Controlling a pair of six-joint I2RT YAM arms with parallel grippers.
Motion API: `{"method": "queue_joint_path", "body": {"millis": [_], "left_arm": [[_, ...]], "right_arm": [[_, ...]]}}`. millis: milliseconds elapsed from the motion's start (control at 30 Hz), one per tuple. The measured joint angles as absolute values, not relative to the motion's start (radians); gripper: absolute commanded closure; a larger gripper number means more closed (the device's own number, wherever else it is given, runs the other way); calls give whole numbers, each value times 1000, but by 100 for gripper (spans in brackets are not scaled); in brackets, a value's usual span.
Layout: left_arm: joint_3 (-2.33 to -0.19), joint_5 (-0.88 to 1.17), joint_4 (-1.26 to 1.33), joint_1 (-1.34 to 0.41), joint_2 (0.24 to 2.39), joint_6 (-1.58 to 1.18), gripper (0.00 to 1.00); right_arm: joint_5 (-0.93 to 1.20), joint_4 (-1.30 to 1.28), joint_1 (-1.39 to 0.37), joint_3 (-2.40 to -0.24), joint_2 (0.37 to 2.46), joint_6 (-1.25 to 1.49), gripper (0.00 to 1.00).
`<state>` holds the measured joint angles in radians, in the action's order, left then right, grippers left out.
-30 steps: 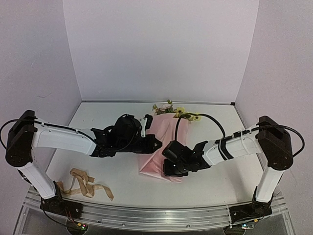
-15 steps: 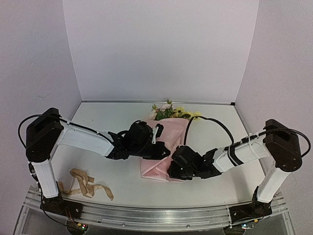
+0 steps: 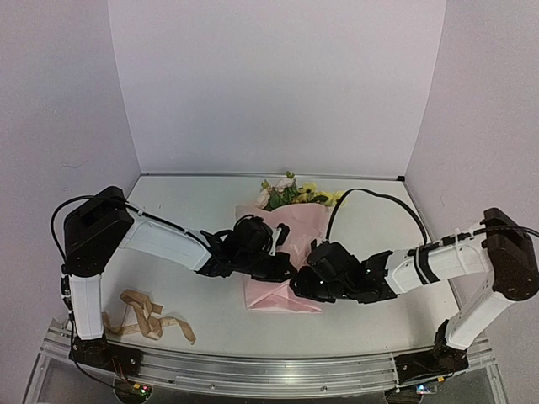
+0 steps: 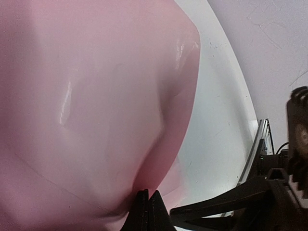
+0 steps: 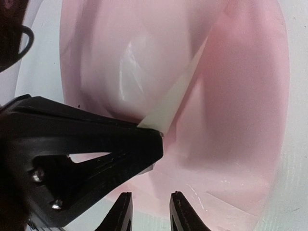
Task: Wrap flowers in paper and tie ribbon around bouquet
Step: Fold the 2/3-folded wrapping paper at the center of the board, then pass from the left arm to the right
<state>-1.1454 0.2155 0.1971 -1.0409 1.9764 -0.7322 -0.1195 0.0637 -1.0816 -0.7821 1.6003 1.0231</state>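
Pink paper, pinched in the clenched left gripper beside the parted, empty right gripper, is half-wrapped round the flowers; ribbon not yet tied.

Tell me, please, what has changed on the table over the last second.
The left gripper, shut on the paper, moved right and nearer, drawing its fold across; the sheet now looks wider at the far end. The right gripper, open, shifted slightly right at the paper's near edge. The flowers and the ribbon stayed put.
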Motion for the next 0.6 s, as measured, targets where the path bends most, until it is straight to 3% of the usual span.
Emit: {"method": "queue_joint_path", "body": {"millis": [333, 600], "left_arm": [[-1145, 240, 183, -1041, 1998, -731, 100], [-1146, 265, 184, -1041, 2002, -729, 100]], "right_arm": [[-34, 61, -937, -700, 1476, 1008, 40], [132, 117, -785, -730, 1516, 978, 42]]}}
